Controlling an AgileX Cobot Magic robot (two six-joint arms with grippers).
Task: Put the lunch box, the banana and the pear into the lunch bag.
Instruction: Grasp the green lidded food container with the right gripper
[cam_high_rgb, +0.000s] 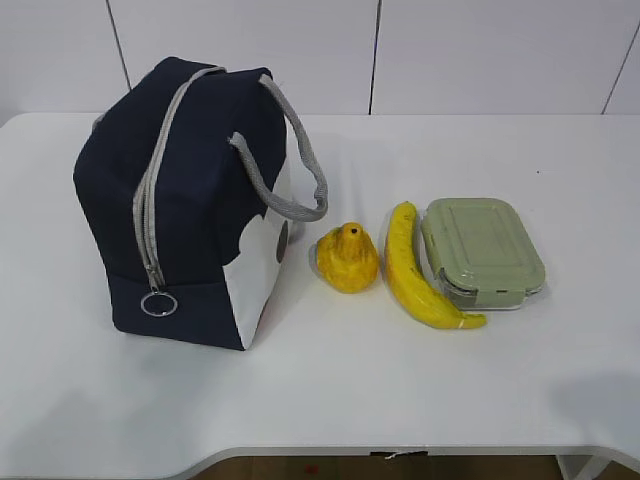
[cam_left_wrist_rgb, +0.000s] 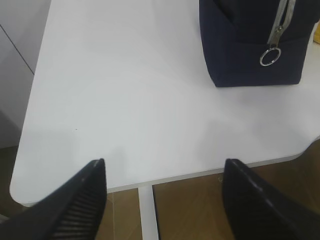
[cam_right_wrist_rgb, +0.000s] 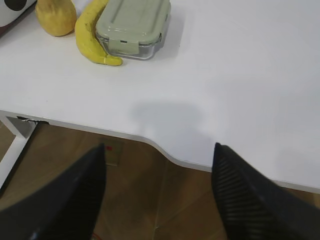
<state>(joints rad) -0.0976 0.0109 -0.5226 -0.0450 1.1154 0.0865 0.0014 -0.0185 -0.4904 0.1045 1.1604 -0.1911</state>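
Note:
The navy lunch bag (cam_high_rgb: 190, 205) stands on the left of the white table (cam_high_rgb: 400, 390), its grey zipper shut with the ring pull (cam_high_rgb: 158, 304) low on the front. To its right lie the pear (cam_high_rgb: 348, 258), the banana (cam_high_rgb: 415, 272) and the sage-lidded lunch box (cam_high_rgb: 482, 250), side by side. Neither gripper shows in the exterior view. My left gripper (cam_left_wrist_rgb: 163, 165) hangs open over the table's front left edge, well short of the lunch bag (cam_left_wrist_rgb: 255, 42). My right gripper (cam_right_wrist_rgb: 159, 149) hangs open over the front right edge, apart from the banana (cam_right_wrist_rgb: 92, 37), lunch box (cam_right_wrist_rgb: 132, 22) and pear (cam_right_wrist_rgb: 56, 16).
The table's front edge (cam_right_wrist_rgb: 165, 152) curves inward near the right gripper, with wooden floor below. A white table leg (cam_left_wrist_rgb: 148, 215) stands under the left gripper. A white panelled wall (cam_high_rgb: 400, 50) runs behind the table.

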